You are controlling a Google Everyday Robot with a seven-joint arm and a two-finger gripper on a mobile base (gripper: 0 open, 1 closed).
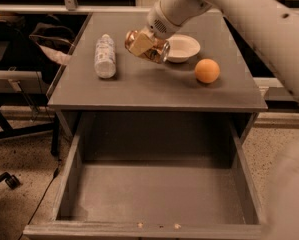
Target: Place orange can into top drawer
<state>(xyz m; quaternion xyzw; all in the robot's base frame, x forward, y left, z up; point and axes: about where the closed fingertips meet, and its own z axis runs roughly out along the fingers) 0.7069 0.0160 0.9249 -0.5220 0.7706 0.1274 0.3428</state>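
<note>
Orange can (pixel 156 51) in the upper centre of the frame, lying tilted on its side over the rear part of the desk (pixel 154 91), one shiny end turned toward the upper left; whether it touches the surface cannot be told. The gripper (pixel 142 44) reaches it from the upper right, its fingers (pixel 138 45) clenched on the can, one tan pad lying across the label. Just right of the can, a white bowl (pixel 186 48); further right and nearer the front edge, a round orange fruit (pixel 207 70). Left of the can and apart from it, a clear plastic water bottle (pixel 105 55) lies on its side. The white robot arm (pixel 249 14) crosses the upper right corner. Below the desk, the top drawer (pixel 139 228) stands pulled out across the lower half, its flat grey bottom and scuffed front edge showing.
</note>
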